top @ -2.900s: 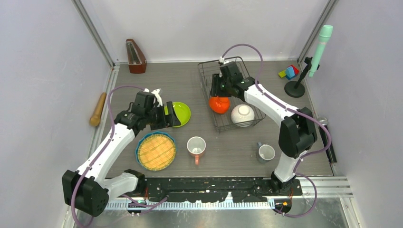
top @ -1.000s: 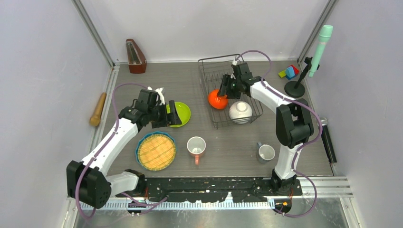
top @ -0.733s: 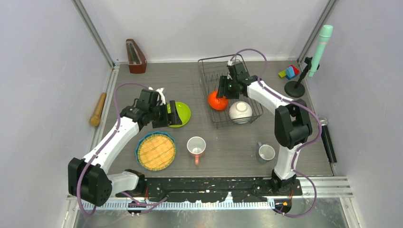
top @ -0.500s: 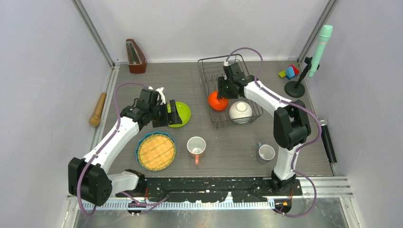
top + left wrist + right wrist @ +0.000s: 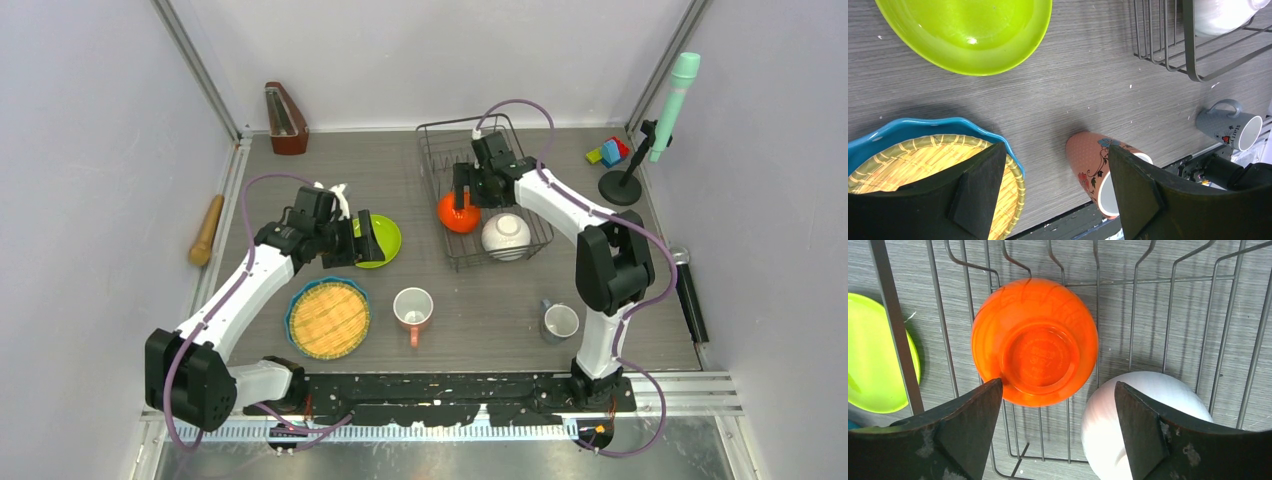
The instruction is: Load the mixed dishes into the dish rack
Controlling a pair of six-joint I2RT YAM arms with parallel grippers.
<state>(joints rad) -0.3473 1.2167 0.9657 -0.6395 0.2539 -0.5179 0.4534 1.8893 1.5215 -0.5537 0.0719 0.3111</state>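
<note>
The dark wire dish rack [image 5: 436,150] stands at the back centre. An orange bowl [image 5: 458,215] and a white bowl [image 5: 507,236] lie upside down inside it, also in the right wrist view [image 5: 1034,342] [image 5: 1148,415]. My right gripper [image 5: 468,186] hovers open and empty above the orange bowl. The lime-green plate [image 5: 385,238] lies left of the rack. My left gripper [image 5: 366,240] is open at its near-left edge. The blue-rimmed woven plate [image 5: 328,318], pink floral mug [image 5: 413,309] and grey-blue mug [image 5: 558,320] sit on the table in front.
A wooden rolling pin [image 5: 207,229] lies at the left edge. A brown metronome [image 5: 285,118] stands at the back left. Coloured blocks [image 5: 609,152] and a green microphone on a stand [image 5: 660,115] are at the back right.
My right gripper let go of the orange bowl in the rack, swung right, then came back over it. My left gripper barely moved beside the green plate.
</note>
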